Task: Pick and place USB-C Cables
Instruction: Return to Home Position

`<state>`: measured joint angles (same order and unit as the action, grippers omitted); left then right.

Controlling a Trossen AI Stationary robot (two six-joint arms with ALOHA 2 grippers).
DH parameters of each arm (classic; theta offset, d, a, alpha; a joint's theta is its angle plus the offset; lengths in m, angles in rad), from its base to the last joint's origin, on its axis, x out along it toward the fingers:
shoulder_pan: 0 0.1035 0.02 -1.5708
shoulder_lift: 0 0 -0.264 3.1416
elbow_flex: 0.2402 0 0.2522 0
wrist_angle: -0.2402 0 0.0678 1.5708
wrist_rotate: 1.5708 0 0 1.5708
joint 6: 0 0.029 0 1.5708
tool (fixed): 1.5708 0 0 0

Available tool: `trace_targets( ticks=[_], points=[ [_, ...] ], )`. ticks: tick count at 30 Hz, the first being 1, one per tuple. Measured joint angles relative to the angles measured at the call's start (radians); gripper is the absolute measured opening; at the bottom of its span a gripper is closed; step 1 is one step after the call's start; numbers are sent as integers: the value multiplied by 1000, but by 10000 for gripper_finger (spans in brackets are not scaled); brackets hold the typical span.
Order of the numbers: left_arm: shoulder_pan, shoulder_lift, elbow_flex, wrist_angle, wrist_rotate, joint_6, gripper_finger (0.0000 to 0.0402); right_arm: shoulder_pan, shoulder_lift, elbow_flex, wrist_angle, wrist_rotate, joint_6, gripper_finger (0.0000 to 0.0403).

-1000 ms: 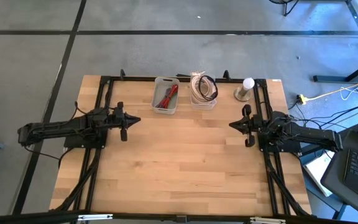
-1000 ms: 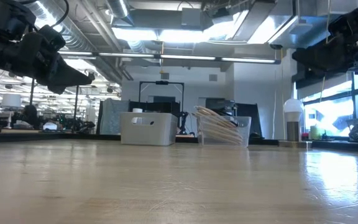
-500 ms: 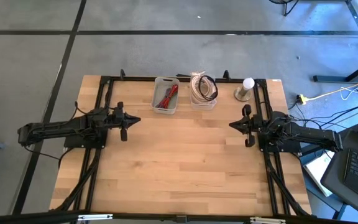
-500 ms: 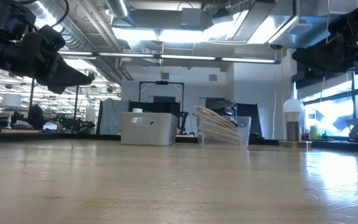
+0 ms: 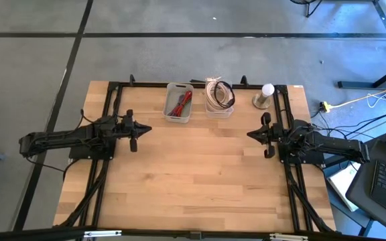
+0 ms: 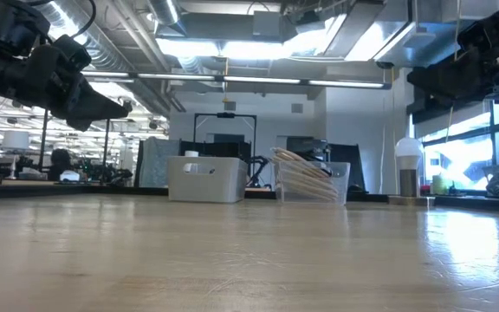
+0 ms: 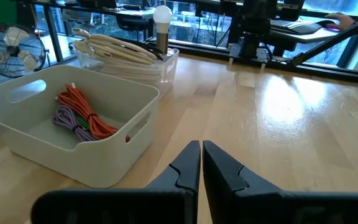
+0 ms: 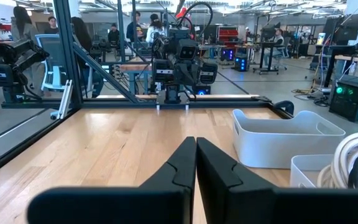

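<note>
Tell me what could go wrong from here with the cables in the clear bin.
The cream cables stack above the rim of the transparent bin, so a coil may spring out onto the table. The black cable loops by the bin's edge and could slip over it. The left gripper and right gripper sit far off, jaws shut.

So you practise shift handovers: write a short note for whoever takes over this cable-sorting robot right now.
Left gripper: shut, empty, raised over the table's left side.
Right gripper: shut, empty, raised over the right side.
The red and purple cables lie in the white bin; cream and black cables in the clear bin beside it.
Done: no cable shows loose on the table.
Left: apparently nothing but parking the arms.
</note>
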<state>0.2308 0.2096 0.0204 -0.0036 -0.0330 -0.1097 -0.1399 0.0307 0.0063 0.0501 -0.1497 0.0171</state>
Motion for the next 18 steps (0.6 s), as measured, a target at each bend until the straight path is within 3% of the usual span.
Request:
trace_targets(
  ticks=[18],
  points=[
    [0, 0, 0, 0, 0, 0, 10, 0, 0, 0, 0, 0, 1, 15]
  ],
)
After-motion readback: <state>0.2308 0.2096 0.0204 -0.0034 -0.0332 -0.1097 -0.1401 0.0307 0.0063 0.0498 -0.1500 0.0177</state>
